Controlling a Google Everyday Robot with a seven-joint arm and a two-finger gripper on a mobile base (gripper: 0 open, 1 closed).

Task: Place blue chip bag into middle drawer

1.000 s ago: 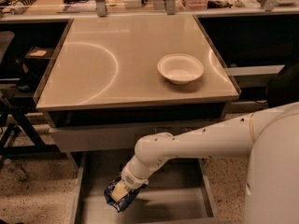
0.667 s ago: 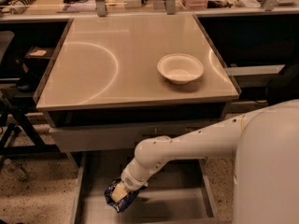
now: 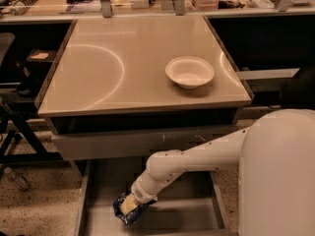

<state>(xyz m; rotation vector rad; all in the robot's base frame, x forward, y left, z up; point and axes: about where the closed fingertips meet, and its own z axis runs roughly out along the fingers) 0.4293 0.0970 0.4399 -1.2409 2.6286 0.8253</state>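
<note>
Camera view: the blue chip bag [image 3: 133,216] is located low in the near-left part of the scene, over the left half of the middle drawer [image 3: 183,215], which is pulled out toward the near side. The bag is grasped by the gripper [image 3: 129,204], whose jaws are clenched on its upper part. The bag is crumpled around the gripper tip and is tilted. Its long axis appears to run diagonally, from near left to far right. Which end is its top cannot be told, nor whether it touches the drawer floor.

The white arm [image 3: 197,156] is extended from the robot body at the near right, down and to the left, into the drawer. A closed grey drawer front [image 3: 108,144] is seen just above the open drawer, under the table edge.

The beige table top [image 3: 113,68] is smooth and glossy, with curved light reflections on it. A white bowl [image 3: 190,72] is set upright on its right half. A speckled floor [image 3: 34,200] is visible at the left. A cluttered bench [image 3: 59,4] is placed along the far side.
</note>
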